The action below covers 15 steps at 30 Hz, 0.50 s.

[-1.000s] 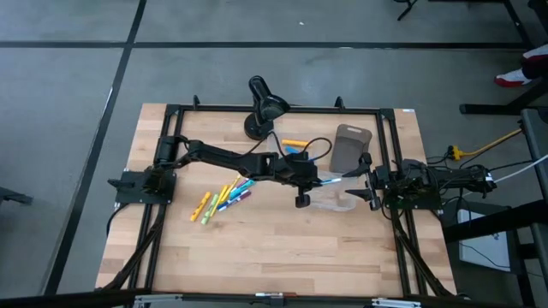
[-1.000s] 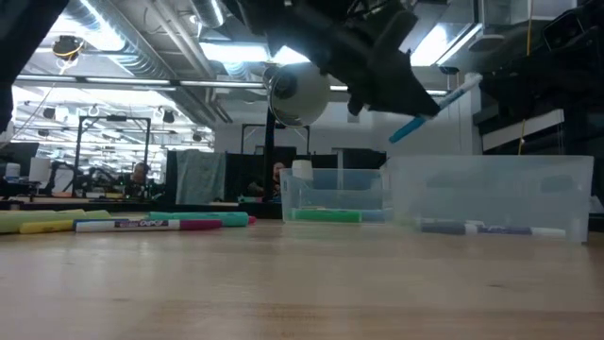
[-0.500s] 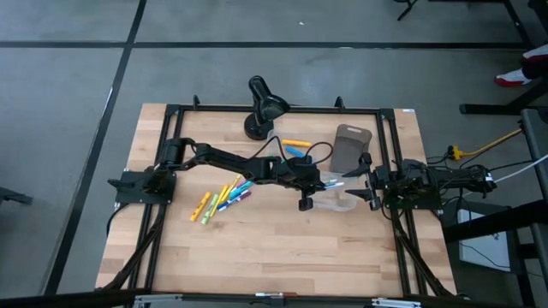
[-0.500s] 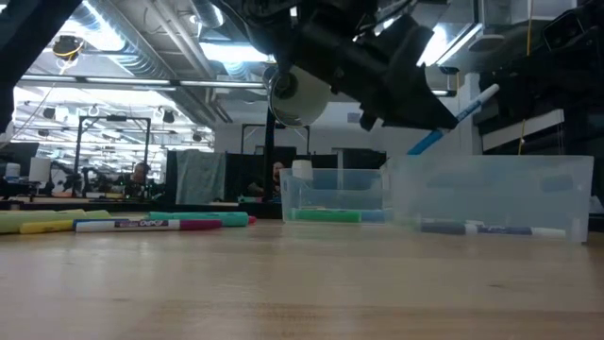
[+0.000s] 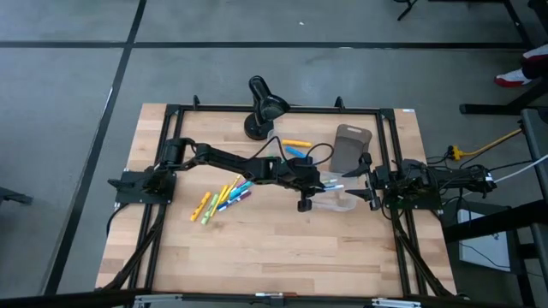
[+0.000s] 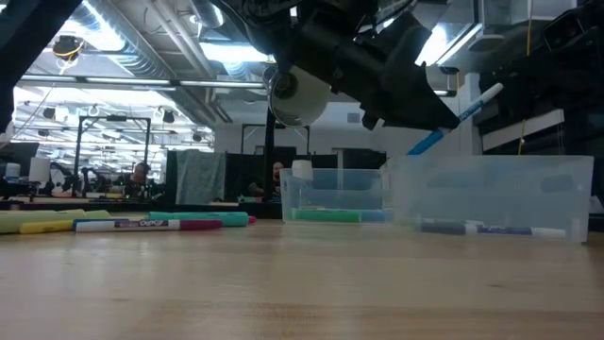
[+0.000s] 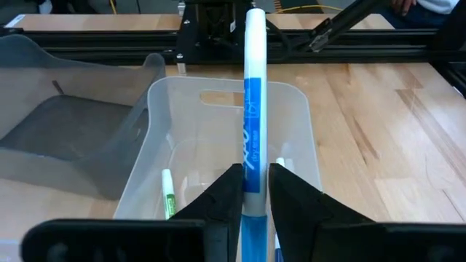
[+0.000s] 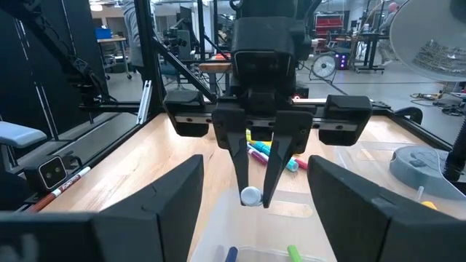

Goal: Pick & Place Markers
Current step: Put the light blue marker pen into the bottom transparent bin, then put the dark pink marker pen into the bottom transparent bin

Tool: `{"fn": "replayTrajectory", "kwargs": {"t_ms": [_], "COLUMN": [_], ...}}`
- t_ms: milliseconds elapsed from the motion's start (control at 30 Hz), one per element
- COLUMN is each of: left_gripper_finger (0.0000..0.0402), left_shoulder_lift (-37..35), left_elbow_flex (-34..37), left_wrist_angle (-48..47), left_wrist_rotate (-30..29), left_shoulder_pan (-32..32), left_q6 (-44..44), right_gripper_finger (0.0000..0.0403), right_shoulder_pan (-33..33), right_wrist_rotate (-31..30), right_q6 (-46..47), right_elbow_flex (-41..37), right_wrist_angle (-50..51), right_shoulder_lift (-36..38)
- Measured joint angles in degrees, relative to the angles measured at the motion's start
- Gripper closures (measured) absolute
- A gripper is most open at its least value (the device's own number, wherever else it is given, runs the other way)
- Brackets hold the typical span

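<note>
**Item: blue marker (image 7: 253, 109).** Held between the fingers of the left gripper (image 7: 254, 191), which hangs over the near clear bin (image 7: 149, 138). The fingers sit close against the barrel on both sides; the marker has not dropped, so it counts as held, though the grip looks light. In the low view the blue marker (image 6: 455, 117) slants upward, white barrel end high, above the bin wall (image 6: 491, 194).

**Item: bin contents.** A green marker (image 7: 168, 193) lies on the bin floor, with at least one more beside it; the low view shows a dark marker (image 6: 477, 229) lying lengthwise inside.

**Item: loose markers (image 5: 224, 196).** A fanned heap on the table, well apart from the bins, near the left arm's base. Still to be moved.

**Item: second bin (image 6: 335, 194).** Farther back, a green marker (image 6: 326, 216) in it.

**Item: right gripper (image 8: 251, 218).** Parked at the table's right edge, fingers spread wide, holding nothing.

**Risks, as judged:**
- Marker is tilted, barrel end reaching toward the far rim; released as it is, it may strike the rim and tip out onto the table.
- A slack grip may let it slide out early, at an angle.
- Landing on markers already inside, it could bounce.
- The two grippers face each other closely across the bin; any reach by the right arm risks contact.
</note>
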<state>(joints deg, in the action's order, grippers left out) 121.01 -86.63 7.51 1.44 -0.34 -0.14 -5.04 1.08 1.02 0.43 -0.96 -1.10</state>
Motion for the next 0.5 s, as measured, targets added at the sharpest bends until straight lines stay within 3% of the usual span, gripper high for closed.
{"fn": "replayTrajectory", "kwargs": {"t_ms": [367, 500], "left_gripper_finger": [0.0292, 0.0277], "left_shoulder_lift": [0.0, -0.8], "left_elbow_flex": [0.0, 0.0], "left_wrist_angle": [-0.1, -1.4], "left_wrist_rotate": [-1.8, 0.1], "left_shoulder_pan": [0.0, 0.0], "left_q6": [-0.6, -0.2], "right_gripper_finger": [0.0159, 0.0159], "right_shoulder_pan": [0.0, 0.0], "right_wrist_rotate": [0.0, 0.0], "right_q6": [0.0, 0.0], "right_elbow_flex": [0.0, 0.0], "right_wrist_angle": [0.0, 0.0], "right_shoulder_lift": [0.0, 0.0]}}
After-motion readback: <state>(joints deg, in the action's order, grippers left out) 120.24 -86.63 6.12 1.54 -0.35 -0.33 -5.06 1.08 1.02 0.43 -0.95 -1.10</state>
